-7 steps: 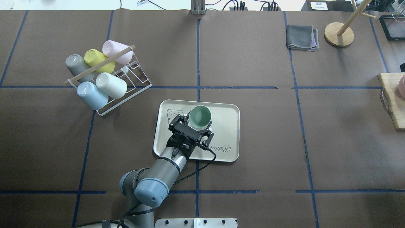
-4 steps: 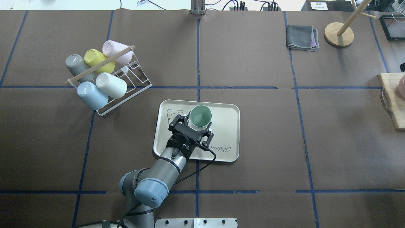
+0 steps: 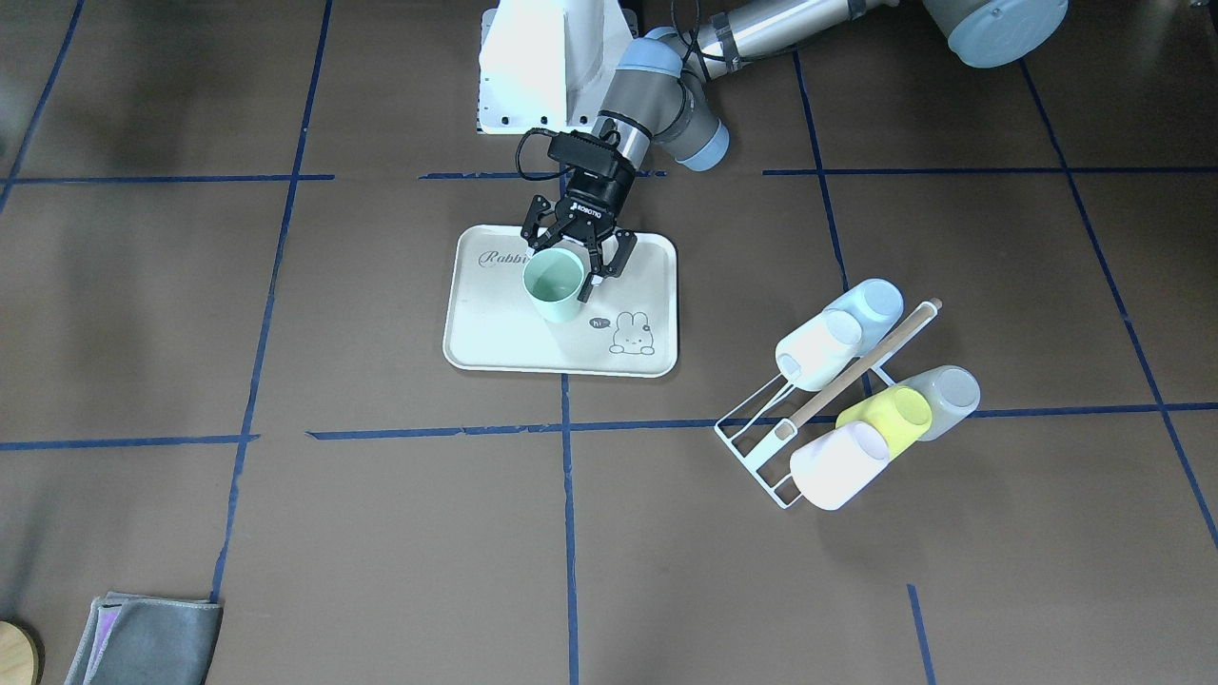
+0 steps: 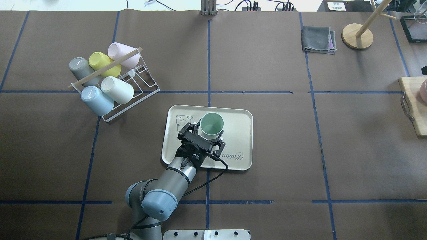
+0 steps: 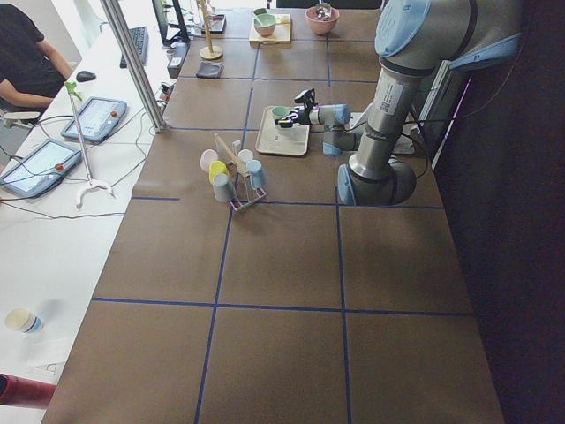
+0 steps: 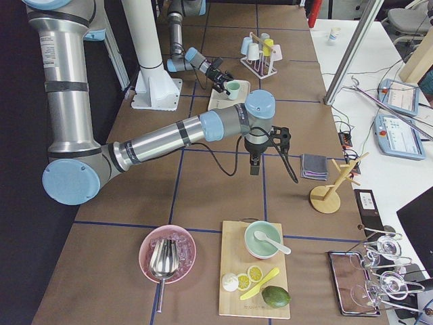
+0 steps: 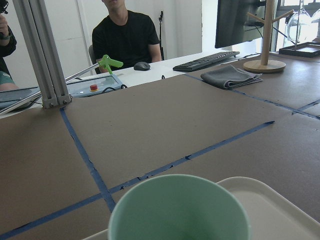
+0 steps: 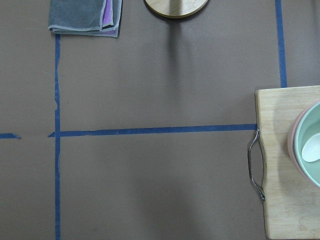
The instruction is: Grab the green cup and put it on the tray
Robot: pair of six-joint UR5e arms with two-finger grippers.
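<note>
Left gripper point(image 4: 205, 130) eased back toward robot since 1.0 s ago | jaws spread, flanking near side of green cup point(image 4: 212, 122) | cup upright on far half of tray point(image 4: 238, 133) | right gripper point(image 6: 255, 162): jaw state cannot tell | risk: retreating finger clips cup wall, tipping it

The green cup point(image 5: 281, 112) stands on the tray point(image 5: 284, 143) — the left hand point(image 5: 292, 119) just beside it — a cup rack point(image 5: 235, 182) nearer on the counter point(image 5: 282, 291).

Robot lab: taped table point(image 4: 267, 150), operator consoles point(image 5: 93, 117).
</note>
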